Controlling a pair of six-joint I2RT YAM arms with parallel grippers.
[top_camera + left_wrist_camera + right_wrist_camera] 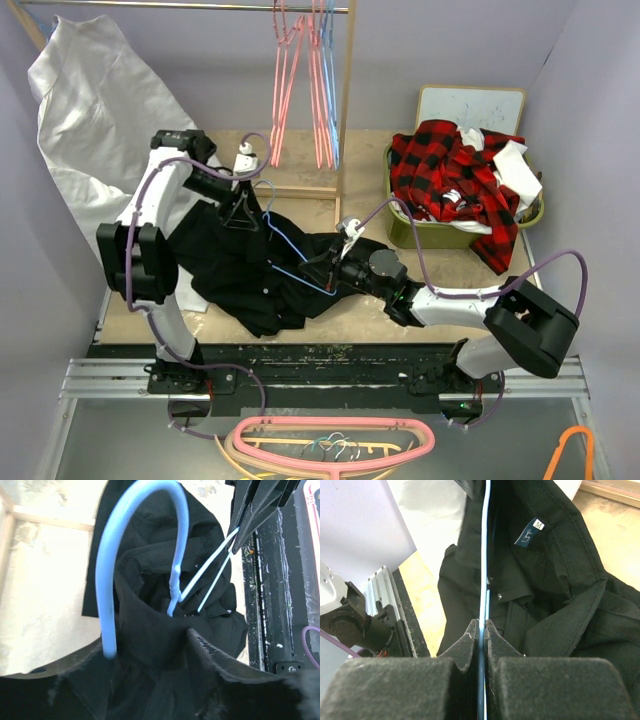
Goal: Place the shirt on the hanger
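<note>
The shirt (240, 275) is lying crumpled on the table (360, 322), left of centre in the top view. Its collar is being lifted toward the left gripper (240, 213). In the left wrist view the collar is standing up between that gripper's fingers (55, 685) and filling the gap, and the gripper is closing on the shirt there. The hanger (103, 580) is arching its hook over the collar, with the hook's tip sitting just by the left finger. Its two thin wires are running down across the shirt toward the lower right.

The right gripper (481, 627) is reaching in from the right and is clamped on the hanger's wire, jaws closed tight with the wire passing straight up between them. Beside the wire, the shirt's neck label (530, 532) is showing an "M".

At upper right a plaid shirt (450, 170) is spilling out of a green bin (415, 235). Pink hangers (300, 90) are hanging from a rail (180, 6) at the top. A white cloth (90, 110) is draping at upper left.
</note>
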